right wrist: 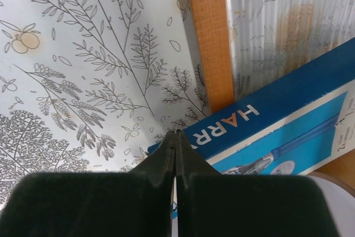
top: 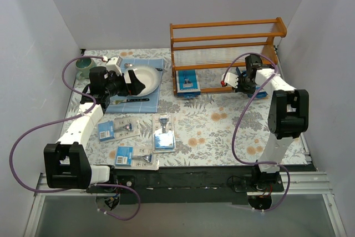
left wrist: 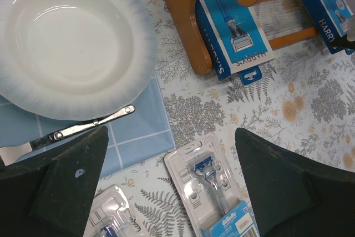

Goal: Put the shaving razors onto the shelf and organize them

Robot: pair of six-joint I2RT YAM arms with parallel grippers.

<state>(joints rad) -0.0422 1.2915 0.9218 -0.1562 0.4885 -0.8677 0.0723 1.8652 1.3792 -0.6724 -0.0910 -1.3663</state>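
Note:
The orange-brown shelf [top: 227, 26] stands at the back right. One blue razor pack [top: 189, 83] leans on its lowest tier at the left end; it also shows in the left wrist view [left wrist: 236, 26]. My right gripper [top: 236, 79] is shut and empty at the end of a second blue pack [right wrist: 277, 131] at the shelf's front rail [right wrist: 211, 37]. Three clear-and-blue razor packs lie on the table: [top: 113, 130], [top: 164, 135], [top: 133, 157]. My left gripper [top: 132, 83] is open and empty above the table, with one pack [left wrist: 213, 187] seen between its fingers [left wrist: 66, 181].
A white plate [top: 145, 79] sits on a blue checked mat [top: 155, 97], with a dark-handled fork [top: 132, 100] in front of it. A green bowl [top: 84, 66] is at the back left. White walls enclose the floral tablecloth.

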